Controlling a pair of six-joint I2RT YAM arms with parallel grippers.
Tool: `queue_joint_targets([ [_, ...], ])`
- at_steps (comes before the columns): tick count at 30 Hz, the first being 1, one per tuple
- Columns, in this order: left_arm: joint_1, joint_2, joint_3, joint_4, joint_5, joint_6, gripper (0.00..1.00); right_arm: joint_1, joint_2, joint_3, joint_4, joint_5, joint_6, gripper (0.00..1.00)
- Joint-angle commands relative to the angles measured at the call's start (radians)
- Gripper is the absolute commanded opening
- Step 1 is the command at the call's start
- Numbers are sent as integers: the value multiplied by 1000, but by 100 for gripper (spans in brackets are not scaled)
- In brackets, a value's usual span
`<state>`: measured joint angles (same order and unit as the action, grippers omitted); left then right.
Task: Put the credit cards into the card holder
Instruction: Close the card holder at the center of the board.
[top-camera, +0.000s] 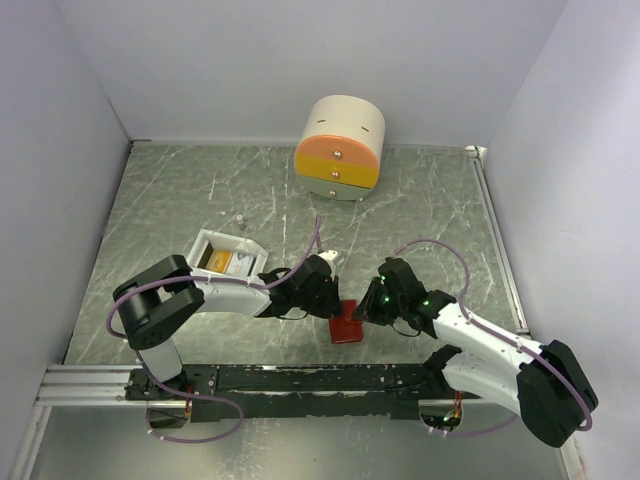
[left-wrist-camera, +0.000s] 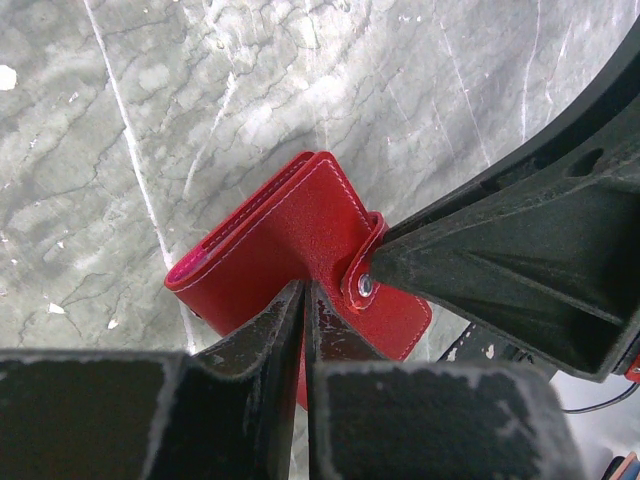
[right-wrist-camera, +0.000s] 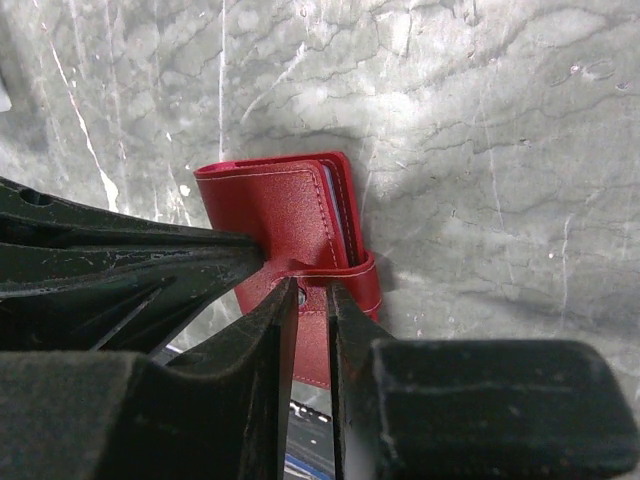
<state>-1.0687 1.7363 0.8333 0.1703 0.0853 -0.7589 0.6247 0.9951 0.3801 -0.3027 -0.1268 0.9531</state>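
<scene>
Stitching rims the grainy red card holder (left-wrist-camera: 300, 220), a folded leathery rectangle.

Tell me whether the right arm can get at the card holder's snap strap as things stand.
Likely yes: the jaws of the right arm are open at the strap. Those of the left arm press on the card holder beside it, not over it.

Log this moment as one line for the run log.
left gripper: pressing on card holder cover | right gripper: open at snap strap | card holder: closed
</scene>
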Motion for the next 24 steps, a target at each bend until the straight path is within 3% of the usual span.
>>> queue_joint_targets([
  [1,-13,22,-9,-60,-36,16,17,-5,-15,-16,11,-20,-9,18],
  [24,-19,28,-4,-62,-41,12,17,-2,-1,-50,62,-65,-11,12],
])
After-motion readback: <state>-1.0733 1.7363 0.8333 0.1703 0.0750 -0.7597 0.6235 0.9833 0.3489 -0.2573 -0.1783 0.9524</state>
